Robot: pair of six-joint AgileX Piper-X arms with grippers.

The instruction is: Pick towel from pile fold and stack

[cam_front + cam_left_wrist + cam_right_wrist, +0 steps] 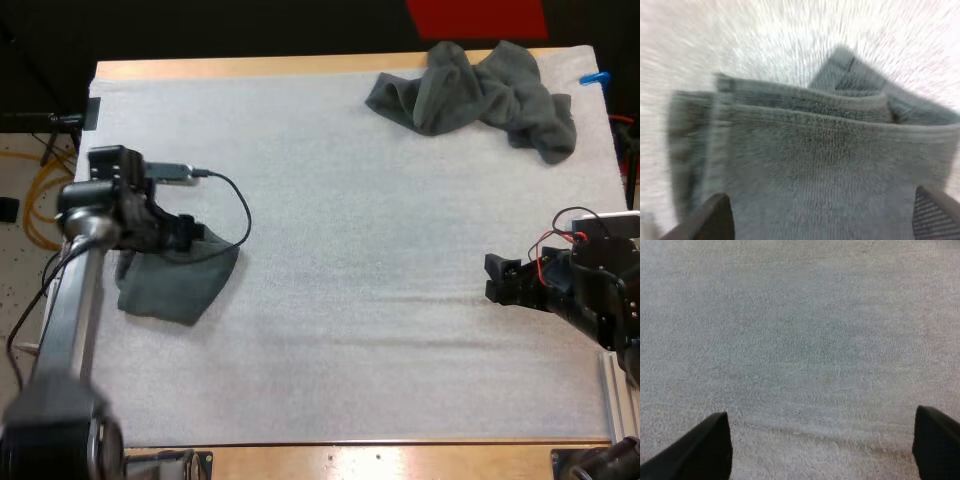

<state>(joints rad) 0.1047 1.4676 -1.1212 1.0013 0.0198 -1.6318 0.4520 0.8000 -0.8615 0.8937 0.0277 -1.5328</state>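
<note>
- The folded towel point(185, 288), dark grey-green, lies flat on the white mat point(350, 250) at about 9 o'clock in the high view, close to the mat's left border.
- The left gripper point(197, 236) is over the far edge of this towel. It covers that edge in the high view, so I cannot tell if the tips touch the cloth.
- In the left wrist view its 2 black fingers point(715, 217) are spread wide, 1 on each side, with the towel's flat top between them and nothing pinched.
- The same view shows several stacked edges of cloth and 1 corner that sticks out from under the top layer. The number of layers is hard to count.
- The crumpled towel point(480, 90) sits at about 1 o'clock of the mat, near the far edge, well apart from both grippers. Its folds hide their own inside.
- The right gripper point(497, 278) is at about 3 o'clock, above bare mat, and points toward 9 o'clock. Its arm is cut off by the right edge of the view.
- In the right wrist view its fingers point(710, 450) are also spread apart, with just mat between them.
- The wooden table point(300, 66) shows as a thin strip around the mat.
</note>
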